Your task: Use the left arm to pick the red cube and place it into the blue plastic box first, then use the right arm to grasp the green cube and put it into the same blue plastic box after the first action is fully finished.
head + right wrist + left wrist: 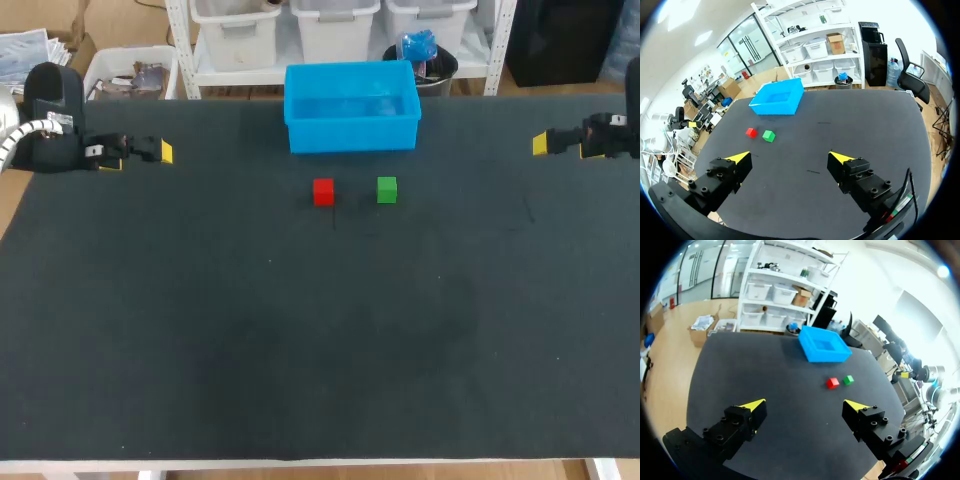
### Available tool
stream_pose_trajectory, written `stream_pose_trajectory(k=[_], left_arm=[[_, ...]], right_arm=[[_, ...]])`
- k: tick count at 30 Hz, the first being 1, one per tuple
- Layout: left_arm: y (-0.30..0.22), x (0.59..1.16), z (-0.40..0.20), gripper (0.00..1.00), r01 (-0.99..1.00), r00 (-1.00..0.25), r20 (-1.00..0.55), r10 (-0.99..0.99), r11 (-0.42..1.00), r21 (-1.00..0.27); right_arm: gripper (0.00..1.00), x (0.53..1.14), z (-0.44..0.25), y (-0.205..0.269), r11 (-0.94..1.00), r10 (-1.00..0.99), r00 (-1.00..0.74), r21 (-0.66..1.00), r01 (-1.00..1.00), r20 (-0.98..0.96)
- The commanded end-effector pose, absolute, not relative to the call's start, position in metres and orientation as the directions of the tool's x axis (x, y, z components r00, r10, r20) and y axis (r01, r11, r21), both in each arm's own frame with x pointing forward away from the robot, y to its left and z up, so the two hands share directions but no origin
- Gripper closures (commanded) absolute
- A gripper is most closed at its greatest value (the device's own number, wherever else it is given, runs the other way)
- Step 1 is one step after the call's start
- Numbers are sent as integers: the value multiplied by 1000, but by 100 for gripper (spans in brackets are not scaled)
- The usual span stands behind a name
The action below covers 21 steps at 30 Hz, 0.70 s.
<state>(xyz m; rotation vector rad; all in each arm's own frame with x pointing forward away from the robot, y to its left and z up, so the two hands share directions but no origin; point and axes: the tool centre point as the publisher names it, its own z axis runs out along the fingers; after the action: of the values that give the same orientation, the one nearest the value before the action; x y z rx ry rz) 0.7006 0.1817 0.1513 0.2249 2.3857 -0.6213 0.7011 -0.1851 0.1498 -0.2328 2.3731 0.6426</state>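
The red cube (323, 191) and the green cube (387, 189) sit side by side on the black table, just in front of the blue plastic box (351, 106) at the far edge. My left gripper (150, 152) hovers open at the far left, well away from both cubes. My right gripper (545, 143) is open at the far right. From the left wrist, the red cube (833, 383), green cube (848, 379) and box (824, 344) lie far ahead of the open gripper (807, 405). The right wrist view shows the red cube (751, 132), green cube (768, 135) and box (777, 97) ahead of its empty gripper (790, 157).
The black table top (300, 340) stretches wide in front of the cubes. The box looks empty inside.
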Motion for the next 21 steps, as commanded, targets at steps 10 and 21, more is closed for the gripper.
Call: stream_pose_trajectory(k=[10,21], left_arm=[[163,707,164,0,363,-731,-680,62,878,-311],[111,726,157,0,198,-848,-528,52,954,-225]], right_arm=[[0,701,149,-186,863,0,-766,387,-325,-643],[0,701,149,-186,863,0,-766,387,-325,-643]])
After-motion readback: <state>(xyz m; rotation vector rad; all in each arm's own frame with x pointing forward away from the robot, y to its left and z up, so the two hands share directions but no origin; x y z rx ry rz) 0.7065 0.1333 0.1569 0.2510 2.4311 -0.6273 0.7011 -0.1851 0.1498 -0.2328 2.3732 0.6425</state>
